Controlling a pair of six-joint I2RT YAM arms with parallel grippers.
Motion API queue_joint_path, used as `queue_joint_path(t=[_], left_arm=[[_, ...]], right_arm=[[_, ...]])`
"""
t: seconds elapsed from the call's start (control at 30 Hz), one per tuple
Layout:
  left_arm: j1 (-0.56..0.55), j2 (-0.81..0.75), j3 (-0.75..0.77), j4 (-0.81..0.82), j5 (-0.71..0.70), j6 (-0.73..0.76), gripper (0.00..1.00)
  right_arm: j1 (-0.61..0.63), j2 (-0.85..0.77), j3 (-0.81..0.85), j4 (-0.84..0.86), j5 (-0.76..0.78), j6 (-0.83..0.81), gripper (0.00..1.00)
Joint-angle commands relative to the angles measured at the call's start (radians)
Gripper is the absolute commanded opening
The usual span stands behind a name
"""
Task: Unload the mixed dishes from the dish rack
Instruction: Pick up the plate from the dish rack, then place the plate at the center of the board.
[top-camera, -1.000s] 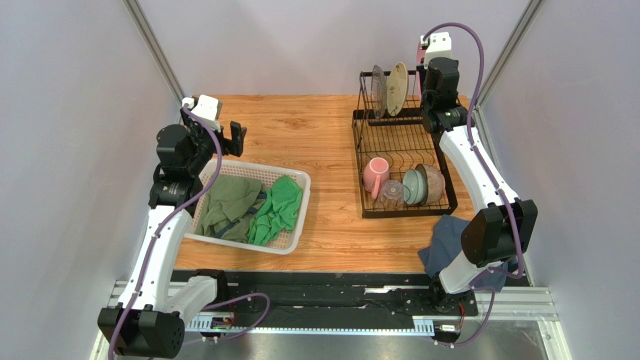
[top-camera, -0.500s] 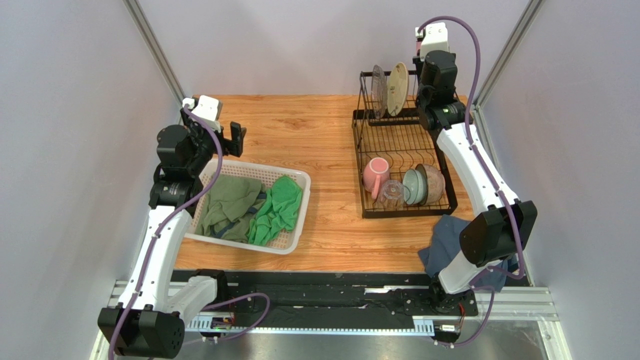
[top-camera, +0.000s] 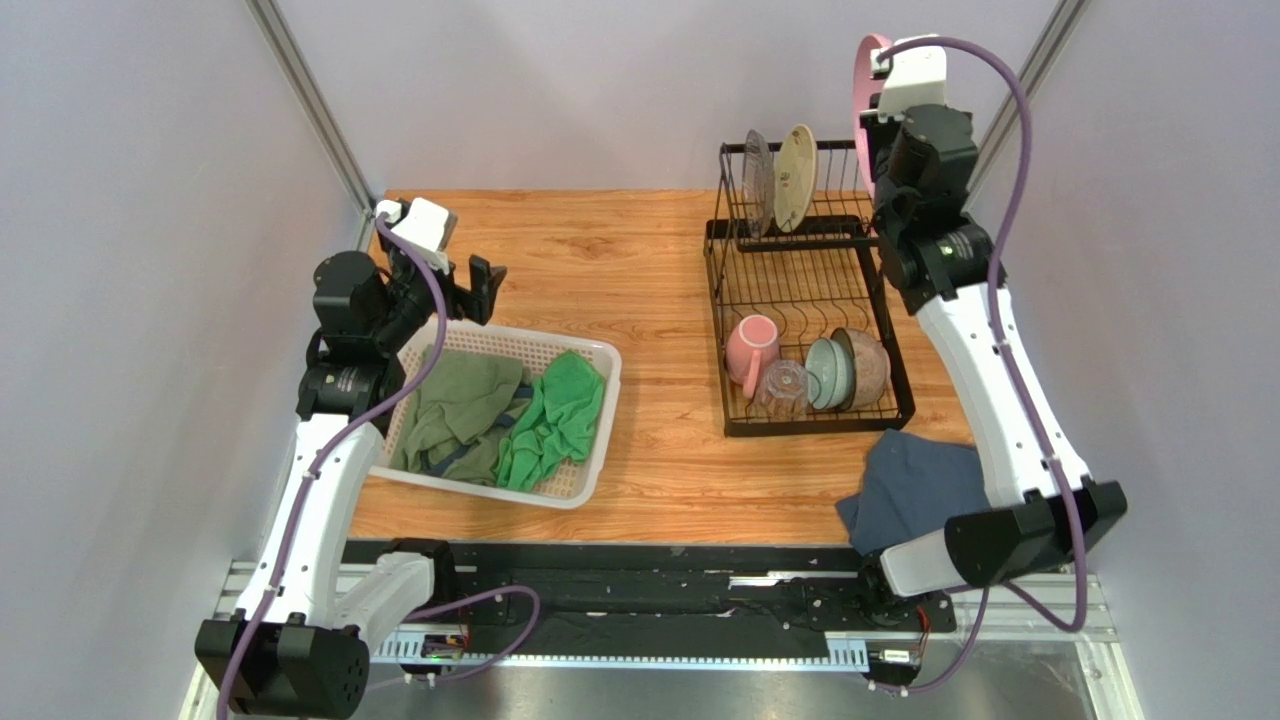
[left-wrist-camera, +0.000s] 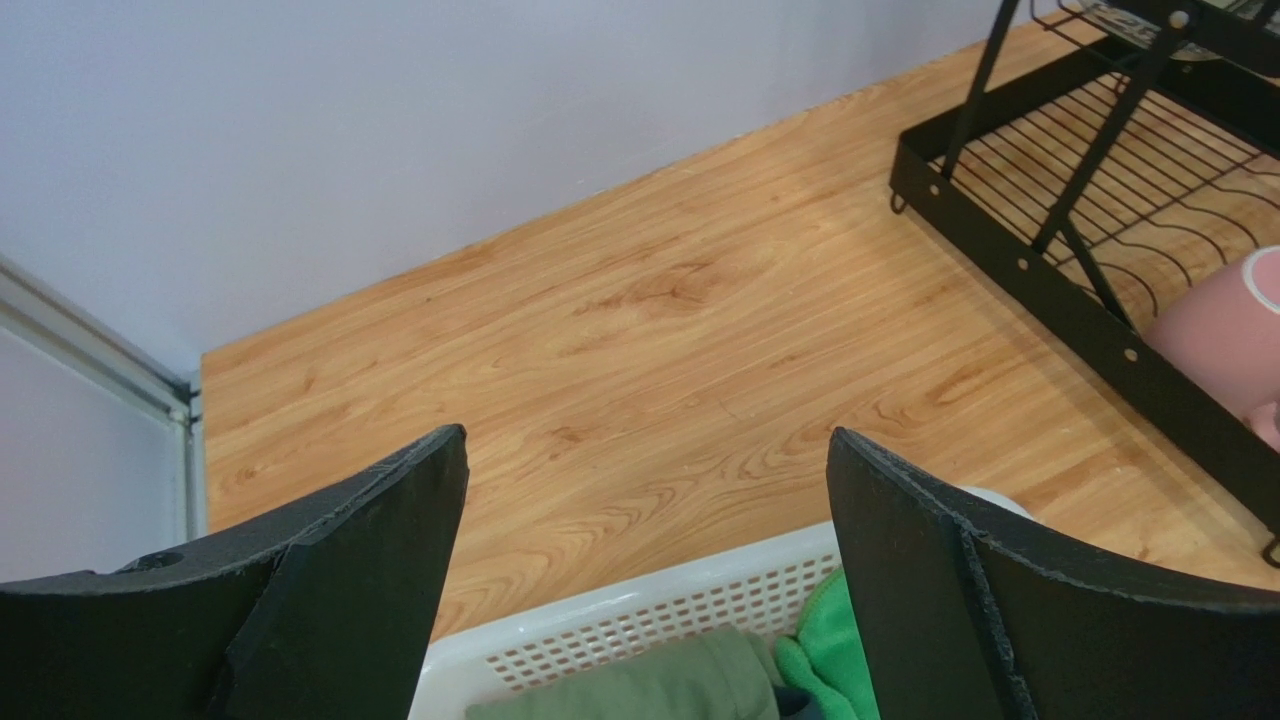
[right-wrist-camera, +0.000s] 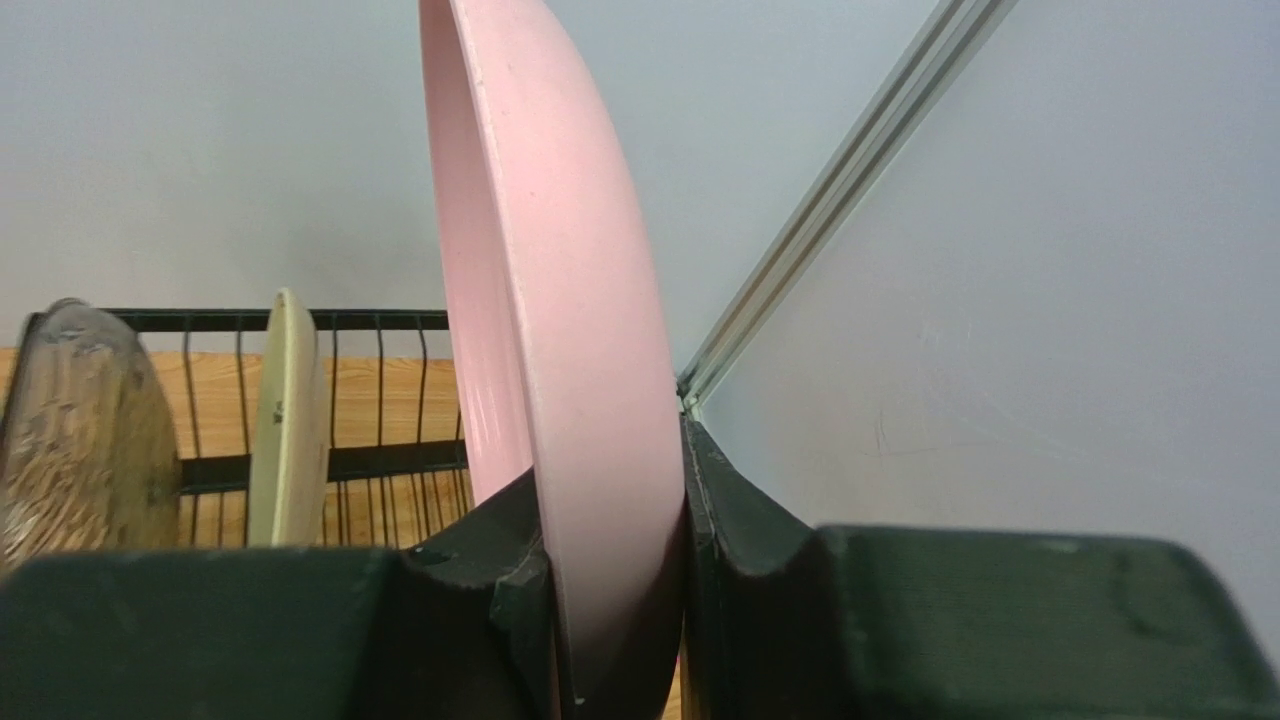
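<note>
The wooden table (top-camera: 631, 255) carries the black wire dish rack (top-camera: 812, 426) on its right half. Well to the left of the rack sits a white mesh basket (top-camera: 496, 333) holding green cloths (top-camera: 556, 413), and just in front of the rack's near right corner lies a blue-grey cloth (top-camera: 909, 488). Above the rack's far right corner the large pink plate (right-wrist-camera: 549, 345) stands on edge in the air, pinched at its rim between the closed fingers of the right gripper (right-wrist-camera: 616, 600). It appears clear of the upper shelf, though its lower edge is hidden behind the fingers. In the slots of the rack's upper shelf the grey plate (top-camera: 757, 180) and the smaller cream plate (top-camera: 795, 176) stand upright side by side. On the rack's lower tray, along the near edge, lie the brown-olive bowl (top-camera: 867, 365) at the right and the teal bowl (top-camera: 827, 372) against it. The pink mug (top-camera: 748, 348) is at the left, and the clear glass cup (top-camera: 783, 386) sits between mug and teal bowl. The left gripper (left-wrist-camera: 643, 443) hangs well to the left of the rack, over the basket's far rim, its fingers spread wide with nothing between them.
</note>
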Motion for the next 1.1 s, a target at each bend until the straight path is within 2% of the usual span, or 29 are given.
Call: queue_joint_path(t=[0.0, 0.07, 0.23, 0.37, 0.53, 0.77, 0.9, 1.07], left_arm=[[0.007, -0.035, 0.018, 0.016, 0.143, 0.037, 0.97], [0.007, -0.038, 0.007, 0.019, 0.253, 0.051, 0.99], [0.007, -0.023, 0.009, 0.014, 0.39, 0.048, 0.99], [0.001, -0.04, -0.026, 0.08, 0.525, 0.065, 0.99], [-0.079, -0.072, -0.046, 0.072, 0.524, 0.138, 0.99], [-0.203, -0.072, -0.04, 0.033, 0.505, 0.209, 0.98], [-0.271, -0.056, -0.025, -0.004, 0.467, 0.269, 0.98], [-0.315, -0.033, -0.005, -0.017, 0.504, 0.29, 0.97]], right_arm=[[0.01, -0.116, 0.056, -0.123, -0.151, 0.046, 0.0], [0.015, -0.154, 0.054, -0.169, -0.242, 0.067, 0.0], [0.024, -0.222, 0.001, -0.286, -0.431, 0.121, 0.0], [0.038, -0.263, -0.062, -0.321, -0.64, 0.149, 0.0], [0.079, -0.283, -0.13, -0.332, -0.773, 0.147, 0.0], [0.206, -0.285, -0.246, -0.307, -0.895, 0.098, 0.0], [0.258, -0.286, -0.294, -0.304, -0.942, 0.075, 0.0], [0.317, -0.277, -0.322, -0.303, -0.959, 0.043, 0.0]])
